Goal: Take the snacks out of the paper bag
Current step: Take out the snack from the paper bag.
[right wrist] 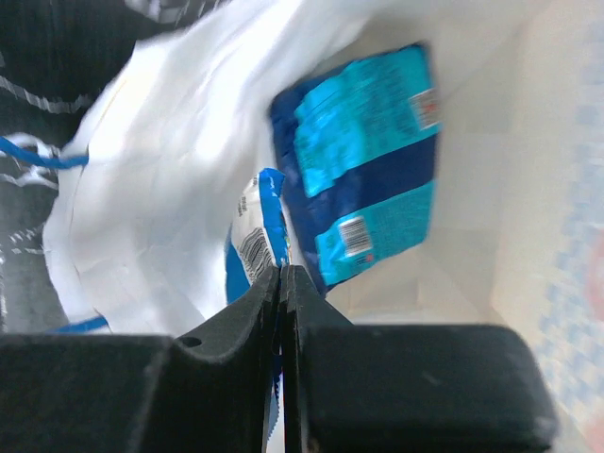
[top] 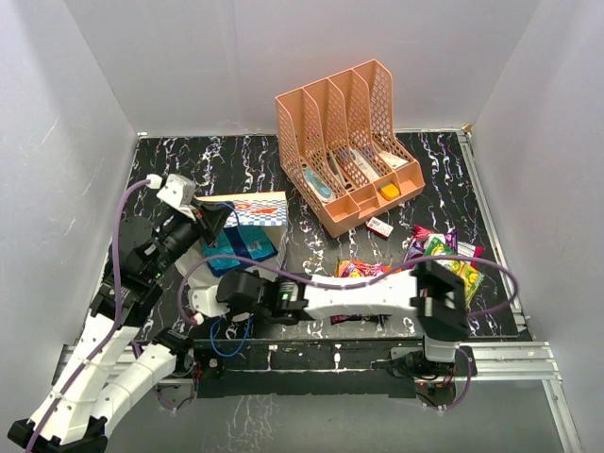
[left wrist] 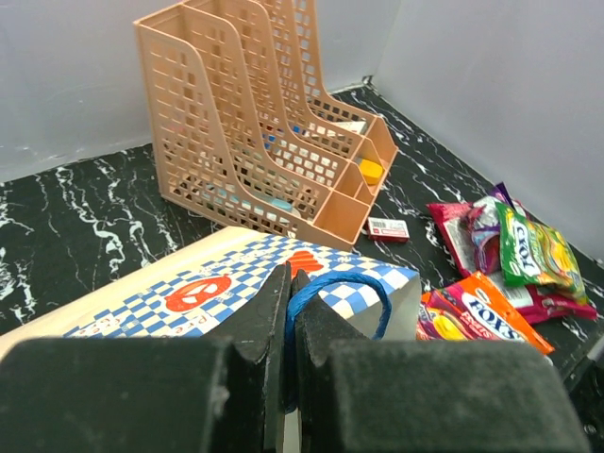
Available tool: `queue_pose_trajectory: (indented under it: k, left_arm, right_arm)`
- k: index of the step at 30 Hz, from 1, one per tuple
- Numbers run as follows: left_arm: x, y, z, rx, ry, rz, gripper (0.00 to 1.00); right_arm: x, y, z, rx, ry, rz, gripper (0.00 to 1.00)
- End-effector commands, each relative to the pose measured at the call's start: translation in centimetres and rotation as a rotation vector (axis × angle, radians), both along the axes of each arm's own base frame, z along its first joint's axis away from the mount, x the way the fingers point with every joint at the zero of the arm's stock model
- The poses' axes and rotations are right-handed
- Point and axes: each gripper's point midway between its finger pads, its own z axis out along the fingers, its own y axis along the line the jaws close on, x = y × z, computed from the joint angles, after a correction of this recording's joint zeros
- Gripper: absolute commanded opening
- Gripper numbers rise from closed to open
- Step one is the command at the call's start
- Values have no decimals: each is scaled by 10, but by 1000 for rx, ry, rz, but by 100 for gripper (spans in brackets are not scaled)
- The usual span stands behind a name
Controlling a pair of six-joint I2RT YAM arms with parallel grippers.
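While left gripper (left wrist: 291, 283) pinches the paper bag's (left wrist: 142, 307) cord handle (left wrist: 344, 281), we've got right gripper (right wrist: 281, 276) inside. Clamped shut on blue snack (right wrist: 249, 243) — edge grip.

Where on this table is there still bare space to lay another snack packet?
The back-left stretch of table, between the paper bag and the peach organizer, is bare. So is the back-right corner beside the organizer. Crowded: front right, where snack packets pile.
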Motion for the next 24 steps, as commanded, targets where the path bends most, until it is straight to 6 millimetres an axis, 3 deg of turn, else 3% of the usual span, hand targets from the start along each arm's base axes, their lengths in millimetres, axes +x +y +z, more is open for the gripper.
queue_pose_trajectory:
  k: [1, 8, 12, 18, 24]
  left_arm:
    - [6, 11, 26, -70, -48, 82, 0]
    - [17, 10, 19, -66, -5, 109, 0]
    - [23, 15, 18, -57, 4, 152, 0]
    - [31, 19, 14, -33, 7, 186, 0]
    - [36, 20, 12, -17, 19, 203, 0]
  right_arm:
    - [-13, 6, 104, 373, 82, -16, 8]
    - [-37, -35, 182, 717, 179, 10, 8]
    - [-41, -76, 207, 840, 241, -61, 8]
    - [-36, -152, 202, 906, 322, -268, 8]
    - [-33, -206, 189, 915, 386, -450, 8]
